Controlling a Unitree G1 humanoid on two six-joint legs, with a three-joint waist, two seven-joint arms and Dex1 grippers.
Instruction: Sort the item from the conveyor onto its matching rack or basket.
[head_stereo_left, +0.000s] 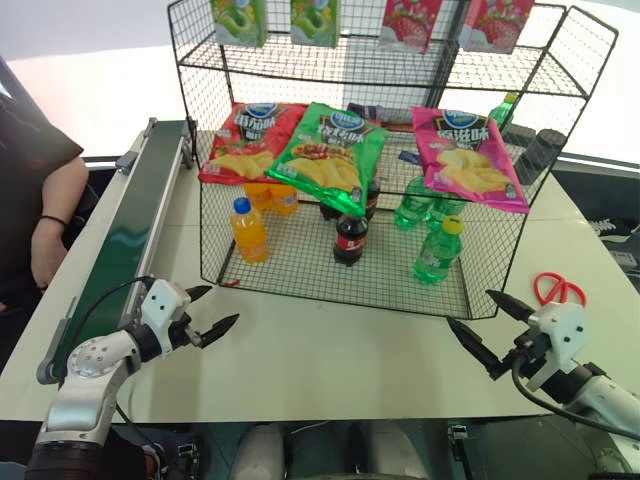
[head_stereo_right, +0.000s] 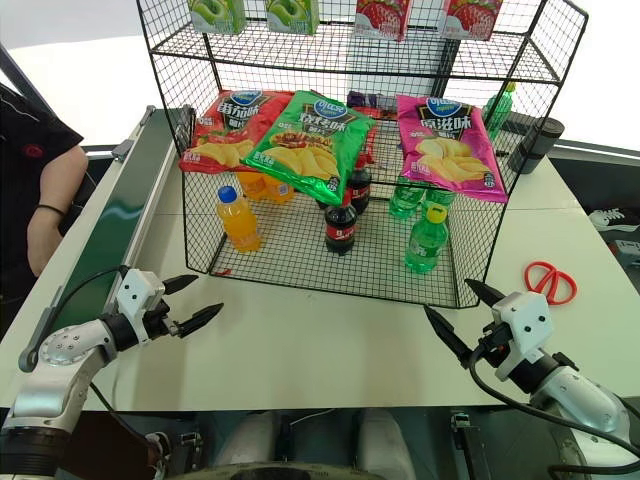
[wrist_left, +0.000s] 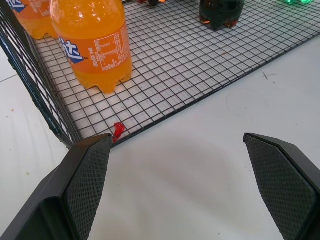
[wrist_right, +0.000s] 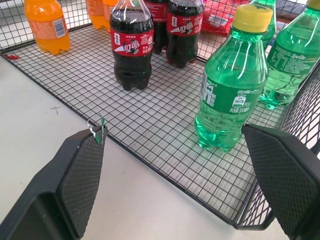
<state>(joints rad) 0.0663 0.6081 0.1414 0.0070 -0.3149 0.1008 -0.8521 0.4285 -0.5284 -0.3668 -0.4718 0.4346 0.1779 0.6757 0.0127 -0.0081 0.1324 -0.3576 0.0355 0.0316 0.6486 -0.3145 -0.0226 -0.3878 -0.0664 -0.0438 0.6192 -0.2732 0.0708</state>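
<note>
L gripper (head_stereo_left: 205, 310) fingers spread wide, empty, over table (head_stereo_left: 330, 350). R gripper (head_stereo_left: 488, 328) also wide open, nothing held, near basket (head_stereo_left: 300, 285) w/ green bottle (head_stereo_left: 438, 250) inside.

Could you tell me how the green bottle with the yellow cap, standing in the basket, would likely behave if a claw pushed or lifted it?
The green bottle looks nearly full, so probably fairly heavy for its size and reasonably stiff. It is tall on a narrow base, standing on the basket's wire mesh, so a high push could tip it. Its smooth plastic and glossy label may be somewhat slippery.
</note>
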